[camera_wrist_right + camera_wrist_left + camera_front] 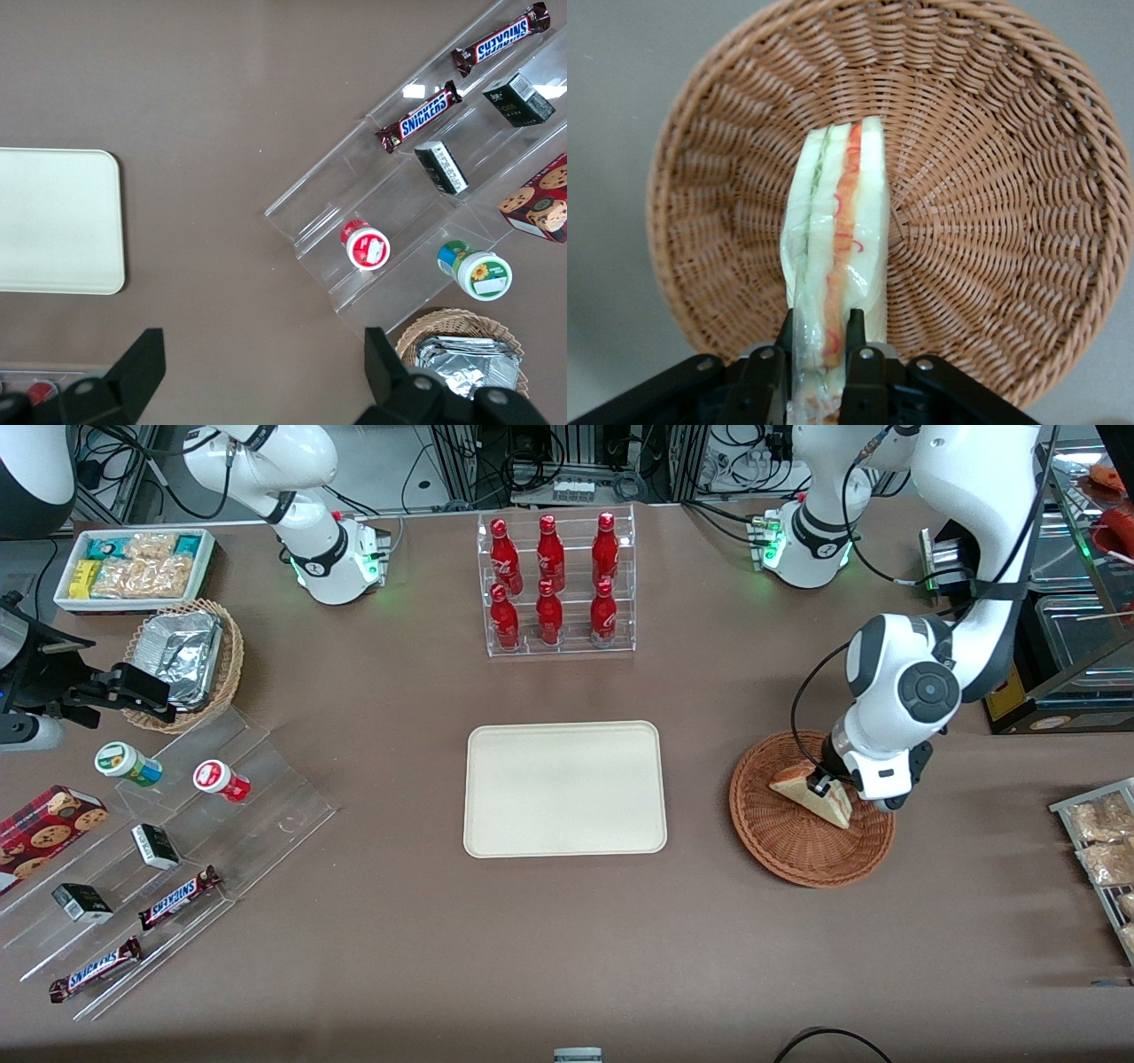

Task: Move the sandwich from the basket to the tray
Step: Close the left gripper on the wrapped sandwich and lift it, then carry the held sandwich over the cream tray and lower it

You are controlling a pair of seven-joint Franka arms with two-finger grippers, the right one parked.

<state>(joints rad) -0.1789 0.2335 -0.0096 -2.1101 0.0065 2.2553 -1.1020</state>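
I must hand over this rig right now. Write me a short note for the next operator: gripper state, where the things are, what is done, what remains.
Gripper: over the basket, jaws shut on one end of the sandwich, which stands on edge with the filling visible.
Sandwich: over the basket; whether it has left the weave cannot be told.
Tray: beside the basket, toward the parked arm's end, nothing on it.
Done: grasp made.
Left: lift, carry to the tray, set down, release.

A triangular white-bread sandwich (819, 795) is gripped on edge inside the woven basket (780, 841) by the gripper (819, 341). The cream tray (565, 788) lies flat mid-table.
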